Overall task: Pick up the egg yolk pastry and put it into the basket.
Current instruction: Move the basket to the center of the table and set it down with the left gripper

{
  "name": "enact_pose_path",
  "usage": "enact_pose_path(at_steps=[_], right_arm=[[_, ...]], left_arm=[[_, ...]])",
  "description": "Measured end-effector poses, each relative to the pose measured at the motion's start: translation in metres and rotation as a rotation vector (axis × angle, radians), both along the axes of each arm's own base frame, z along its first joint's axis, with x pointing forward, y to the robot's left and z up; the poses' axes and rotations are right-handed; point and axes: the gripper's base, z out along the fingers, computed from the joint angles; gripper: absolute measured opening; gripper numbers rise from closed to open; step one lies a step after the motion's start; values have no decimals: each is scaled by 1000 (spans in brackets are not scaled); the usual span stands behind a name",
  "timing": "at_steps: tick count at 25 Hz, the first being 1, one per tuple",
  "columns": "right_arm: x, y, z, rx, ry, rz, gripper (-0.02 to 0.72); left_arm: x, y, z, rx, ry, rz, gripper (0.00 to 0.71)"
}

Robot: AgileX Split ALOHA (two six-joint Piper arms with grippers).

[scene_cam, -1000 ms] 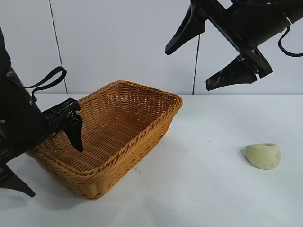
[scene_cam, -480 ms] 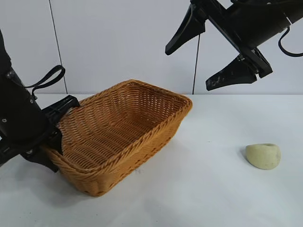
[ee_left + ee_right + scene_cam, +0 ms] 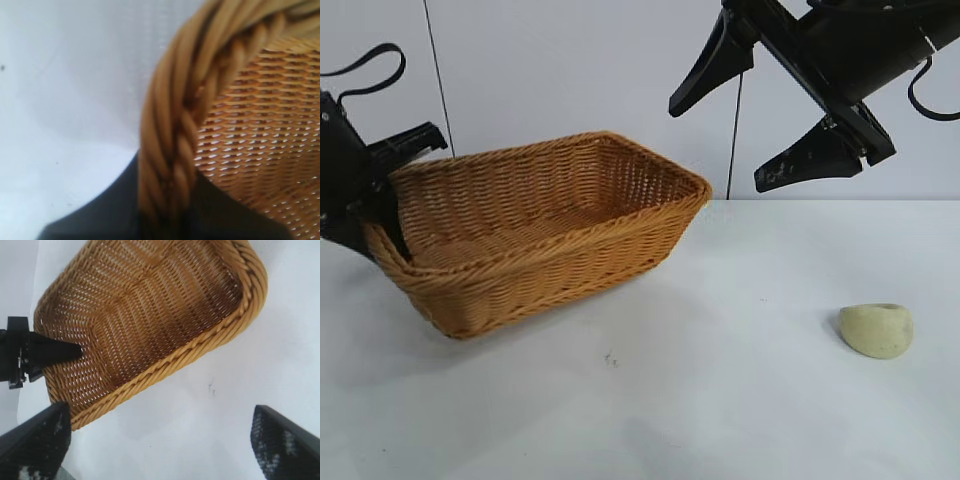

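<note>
My left claw [image 3: 382, 215] is clamped on the wicker basket's [image 3: 550, 235] braided rim, tilting it; I'd set it beside the egg yolk pastry [image 3: 876, 329]. My right claw [image 3: 760, 110] hangs wide open above.

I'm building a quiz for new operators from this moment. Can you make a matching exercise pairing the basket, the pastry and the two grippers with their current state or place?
Things:
1. basket
2. egg yolk pastry
3. left gripper
4. right gripper

States:
A. hangs open above the table
B. clamped on the braided rim
C. lies alone on the white table
D. tilted, one end lifted

Pairs: 1-D, 2-C, 3-B, 4-A
</note>
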Motion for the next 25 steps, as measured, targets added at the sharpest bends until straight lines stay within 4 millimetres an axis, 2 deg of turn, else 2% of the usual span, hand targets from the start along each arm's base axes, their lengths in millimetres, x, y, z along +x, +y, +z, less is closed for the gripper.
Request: enact_pose_path(at_steps=[7,13,19,25], right_arm=[[0,0,0,0,2,2,695],[0,0,0,1,3,3,695],[0,0,0,1,3,3,695],[0,0,0,1,4,4,695]], left_arm=[[23,-9,-5,18,33,-254,81],[25,-22,-9,19,44,-392,81],[22,-42,-27,26,72,-493,81],[28,-47,-49,40,72,-502,81]])
